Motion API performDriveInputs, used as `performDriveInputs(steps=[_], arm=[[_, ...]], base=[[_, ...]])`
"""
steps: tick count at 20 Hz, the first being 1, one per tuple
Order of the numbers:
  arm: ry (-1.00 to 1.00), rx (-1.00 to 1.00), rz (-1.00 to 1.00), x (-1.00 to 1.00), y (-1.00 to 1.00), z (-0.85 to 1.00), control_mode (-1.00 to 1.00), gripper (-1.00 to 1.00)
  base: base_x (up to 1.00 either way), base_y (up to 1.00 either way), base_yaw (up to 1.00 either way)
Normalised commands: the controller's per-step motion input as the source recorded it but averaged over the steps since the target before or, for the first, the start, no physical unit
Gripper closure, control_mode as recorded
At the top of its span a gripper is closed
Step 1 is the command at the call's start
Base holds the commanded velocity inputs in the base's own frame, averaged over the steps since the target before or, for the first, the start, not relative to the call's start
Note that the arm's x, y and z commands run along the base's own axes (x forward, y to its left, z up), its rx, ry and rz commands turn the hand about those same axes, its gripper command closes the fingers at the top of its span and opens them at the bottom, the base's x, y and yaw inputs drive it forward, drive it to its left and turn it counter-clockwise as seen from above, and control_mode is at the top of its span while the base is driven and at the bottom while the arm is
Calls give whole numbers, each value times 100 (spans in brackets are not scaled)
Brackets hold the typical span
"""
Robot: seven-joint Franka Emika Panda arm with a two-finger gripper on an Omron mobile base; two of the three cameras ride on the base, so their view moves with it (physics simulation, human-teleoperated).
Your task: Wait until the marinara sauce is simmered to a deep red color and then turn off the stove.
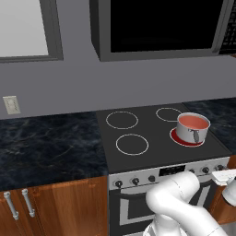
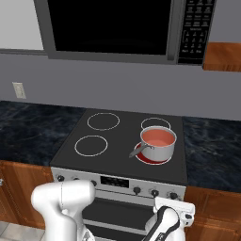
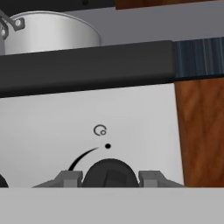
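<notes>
The marinara sauce (image 1: 193,121) (image 2: 157,137) is a flat salmon-pink round in a steel pot (image 2: 158,148) (image 3: 48,33) on the front right burner, which glows red under the pot. The stove (image 1: 152,138) (image 2: 117,155) has a black glass top and a silver front panel with black knobs. My gripper (image 3: 109,177) is low in front of the panel's right end. It stands open, a fingertip on each side of the rightmost knob (image 3: 109,173), with thin gaps between the tips and the knob.
A black microwave (image 2: 110,26) hangs above the stove. Dark marble counters (image 1: 46,143) (image 2: 212,150) flank it, over wooden cabinets (image 1: 50,207) (image 3: 199,131). A wall outlet (image 1: 11,104) sits at the left. The other three burner rings carry nothing.
</notes>
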Motion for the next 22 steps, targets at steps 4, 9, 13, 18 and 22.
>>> performDriveInputs(steps=[4,9,13,18,22], arm=[[0,0,0,0,0,0,-100,100],[0,0,0,0,0,0,-100,100],[0,0,0,0,0,0,-100,100],[0,0,0,0,0,0,-100,100],[0,0,0,0,0,0,-100,100]], base=[[0,0,0],[0,0,0],[0,0,0],[0,0,0],[0,0,0]])
